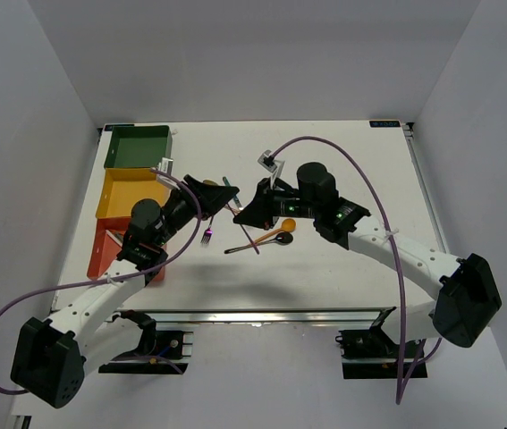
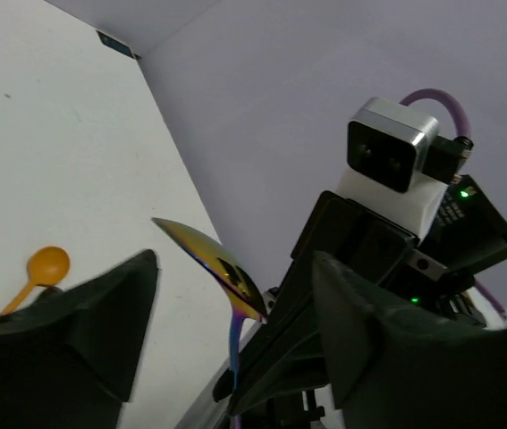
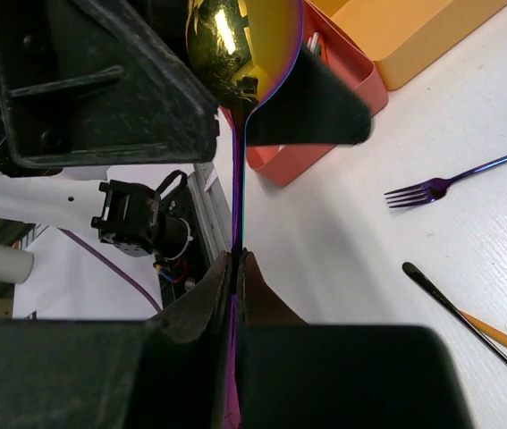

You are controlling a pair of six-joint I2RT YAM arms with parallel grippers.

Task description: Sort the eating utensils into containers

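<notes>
Spoon point(image 3: 240, 54) between 2 grippers
Right gripper point(image 3: 235, 268) clamps its handle; left gripper point(image 2: 235, 331) jaws apart around its bowl.

White table point(image 1: 342, 268), 3 trays point(image 1: 128, 192) at left, purple fork point(image 1: 207, 237), orange spoon point(image 1: 282, 229)

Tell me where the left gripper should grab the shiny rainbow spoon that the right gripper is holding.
Take the spoon by its bare handle between bowl and the right gripper, which pinches the lower end. Come from the bowl end, where the open left gripper flanks it, and close across the thin stem; the curved, glossy bowl would likely slip.
</notes>
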